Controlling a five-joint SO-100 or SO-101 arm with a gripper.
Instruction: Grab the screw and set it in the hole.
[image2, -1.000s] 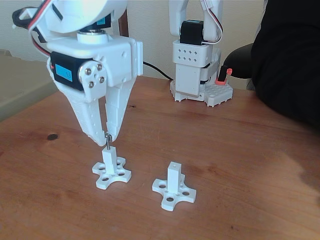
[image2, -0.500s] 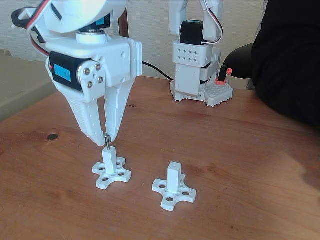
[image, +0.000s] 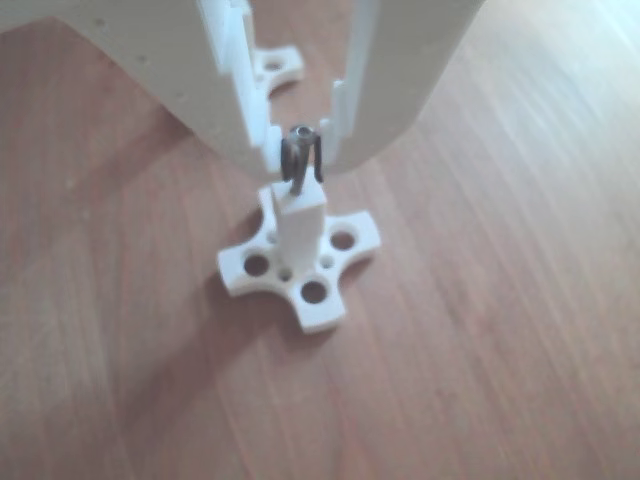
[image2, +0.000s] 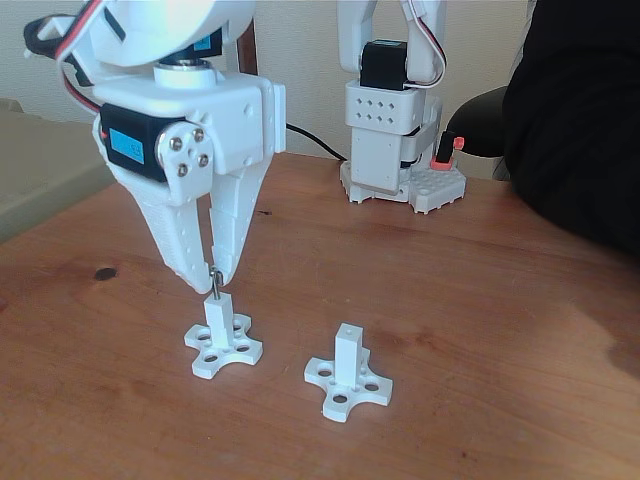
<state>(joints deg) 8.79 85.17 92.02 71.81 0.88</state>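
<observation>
My white gripper (image2: 212, 272) hangs point-down over the left white post (image2: 216, 314), which stands on a cross-shaped base (image2: 222, 352). It is shut on the screw (image2: 214, 283), a thin dark pin held upright between the fingertips. In the other view the gripper (image: 298, 150) pinches the screw (image: 300, 162) just under its round head. The screw's lower end meets the post's (image: 300, 225) square top face, where the hole is covered by the screw itself.
A second white post (image2: 347, 350) on its own cross base stands to the right; part of it shows at the top of the other view (image: 275, 65). Another arm's base (image2: 390, 130) sits at the table's back. A person in black (image2: 585, 120) is at right.
</observation>
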